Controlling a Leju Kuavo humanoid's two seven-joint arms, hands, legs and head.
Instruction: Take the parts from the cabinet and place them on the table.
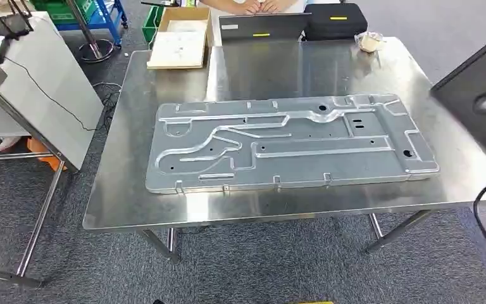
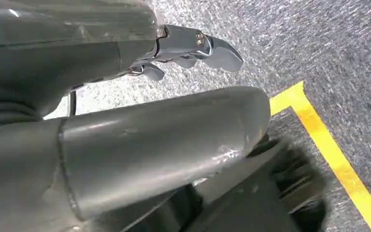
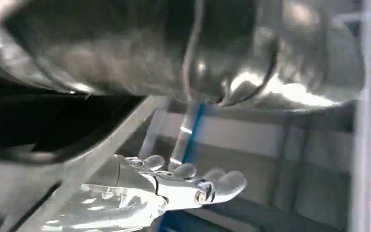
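A large stamped grey metal panel (image 1: pixel 291 142) with raised ribs and small holes lies flat across the middle of the steel table (image 1: pixel 278 69). My left hand (image 2: pixel 174 130) hangs over grey carpet, thumb and fingers (image 2: pixel 207 46) apart, holding nothing. In the blurred right wrist view my right hand (image 3: pixel 174 186) has its fingers stretched out with nothing in them, in front of a grey framed structure with a blue strip. The cabinet itself cannot be made out.
At the table's far edge sit a cardboard box (image 1: pixel 180 38), a dark laptop (image 1: pixel 262 26), a black case (image 1: pixel 335 19) and a person's hands (image 1: pixel 253 6). My right arm (image 1: pixel 481 101) with a cable juts in on the right. Yellow floor tape (image 2: pixel 328 150) crosses the carpet.
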